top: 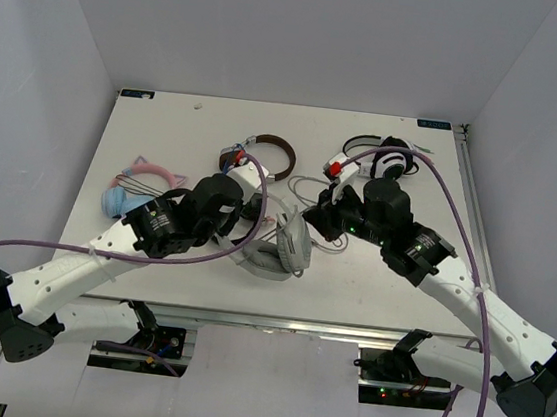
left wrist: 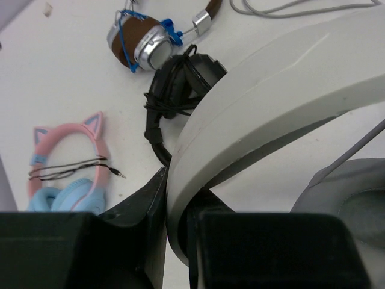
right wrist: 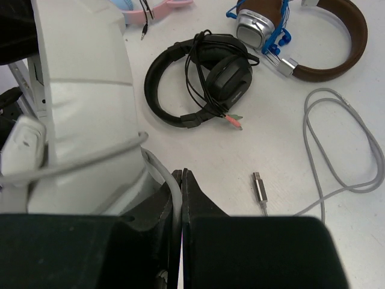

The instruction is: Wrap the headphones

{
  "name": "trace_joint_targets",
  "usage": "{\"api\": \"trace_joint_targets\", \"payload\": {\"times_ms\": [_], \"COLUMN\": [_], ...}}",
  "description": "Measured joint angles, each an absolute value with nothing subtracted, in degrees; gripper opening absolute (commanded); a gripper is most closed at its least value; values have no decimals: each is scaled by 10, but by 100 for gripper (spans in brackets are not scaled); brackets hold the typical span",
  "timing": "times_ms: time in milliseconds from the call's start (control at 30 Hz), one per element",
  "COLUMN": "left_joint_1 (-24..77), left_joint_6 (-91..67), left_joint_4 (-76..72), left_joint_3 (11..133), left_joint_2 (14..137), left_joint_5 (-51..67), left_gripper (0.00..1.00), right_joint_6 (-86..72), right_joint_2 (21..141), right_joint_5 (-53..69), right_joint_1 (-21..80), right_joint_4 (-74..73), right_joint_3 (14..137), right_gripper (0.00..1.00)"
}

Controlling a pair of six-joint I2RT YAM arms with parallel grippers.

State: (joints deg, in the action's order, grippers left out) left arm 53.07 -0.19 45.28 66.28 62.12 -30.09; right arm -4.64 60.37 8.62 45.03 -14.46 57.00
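At mid-table, left fingers [left wrist: 178, 194] clamp the headphones [top: 275, 258] by the white band [left wrist: 283, 90]; right fingers [right wrist: 181, 176] pinch their grey cable [right wrist: 157, 165].

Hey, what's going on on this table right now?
Two robot arms are handling the big white headphones. The left gripper is clamped on the band; the right gripper pinches the grey cable beside it. A long stretch of cable lies loose on the table, so the wrapping isn't finished.
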Motion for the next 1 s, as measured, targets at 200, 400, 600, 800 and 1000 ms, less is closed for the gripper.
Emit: {"api": "trace_joint_targets", "payload": {"times_ms": [200,400,600,800,1000], "left_joint_1": [569,572,576,577,578], "left_joint_6": [84,138,172,183,184], "left_joint_4": [361,286,235,222,220], "left_joint_3": [622,592,568,568,568], "left_joint_2": [619,612,612,612,611], "left_joint_5": [-355,-375,-420,-432,-437], "left_gripper": [0,0,0,0,0], "right_joint_6": [-42,-40,-36,-30,-29], "right_joint_2": [624,630,629,622,621], "right_joint_5": [80,90,106,139,209], "right_joint_1": [448,442,433,430,424], "right_joint_4": [-202,-235,-260,-271,-266], "right_joint_3": [613,640,649,650,650], "right_gripper": [8,8,8,8,8]}}
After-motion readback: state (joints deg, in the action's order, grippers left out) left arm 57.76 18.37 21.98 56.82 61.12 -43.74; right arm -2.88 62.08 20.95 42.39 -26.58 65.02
